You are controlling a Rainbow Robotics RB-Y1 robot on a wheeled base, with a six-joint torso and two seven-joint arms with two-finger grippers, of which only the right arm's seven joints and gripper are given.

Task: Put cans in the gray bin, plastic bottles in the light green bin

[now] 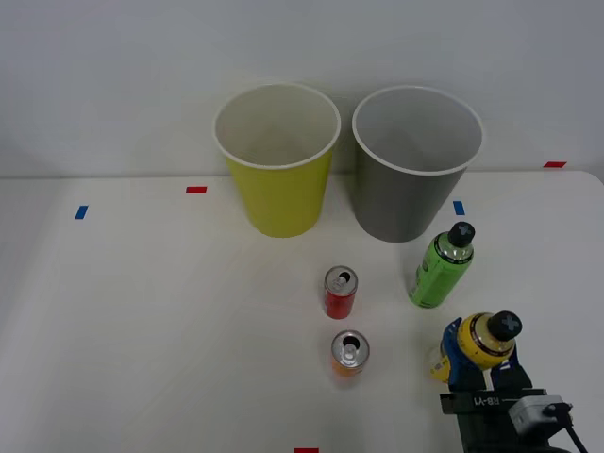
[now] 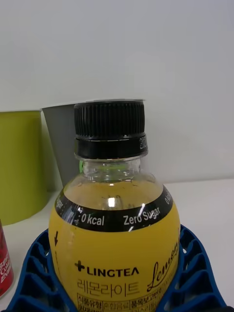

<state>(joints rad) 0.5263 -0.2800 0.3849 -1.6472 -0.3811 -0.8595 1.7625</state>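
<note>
At the near right corner of the table (image 1: 113, 330), the right gripper (image 1: 479, 370) has its blue ribbed fingers (image 2: 197, 273) wrapped around the yellow-label bottle (image 1: 483, 342), which stands upright between them; the jaws look closed onto its body, though whether the bottle is off the surface cannot be told. The green bottle (image 1: 440, 268) stands just beyond it, near the gray bin (image 1: 411, 193), while the red can (image 1: 340, 293) and orange can (image 1: 349, 354) stand toward the table's middle. Both bins look empty, so the sorting seems to be at its first item. The next move likely calls for lifting the bottle clear, carrying it past the gray bin, and releasing it over the light green bin (image 1: 278, 189) beyond.
</note>
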